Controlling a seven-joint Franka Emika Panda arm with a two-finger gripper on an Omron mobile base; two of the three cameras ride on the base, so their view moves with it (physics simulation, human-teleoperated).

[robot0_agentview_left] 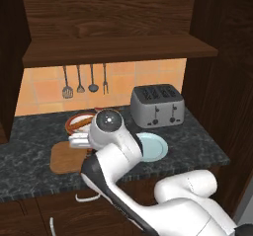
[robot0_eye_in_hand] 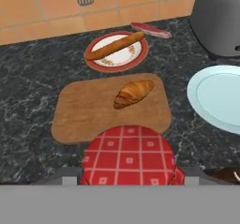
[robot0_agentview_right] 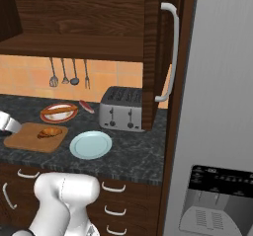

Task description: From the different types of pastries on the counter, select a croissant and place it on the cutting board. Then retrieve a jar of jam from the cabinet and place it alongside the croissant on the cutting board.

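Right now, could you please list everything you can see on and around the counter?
croissant: 1, golden-brown, on the board, right of middle
board: 1, brown wood, on the counter's front
jam jar: 1, red checked lid, between the gripper's fingers, above the board's near edge
baguette: 1, tan, on the red-rimmed plate
red-rimmed plate: 1, white and red, behind the board
blue plate: 1, light blue, bare, right of the board
toaster: 1, grey, at the back right
utensils: 4, dark, hanging on the orange tiles
counter: 1, dark marbled
cabinet: 1, dark wood, above
fridge: 1, grey, far right
gripper: 1, shut on the jar
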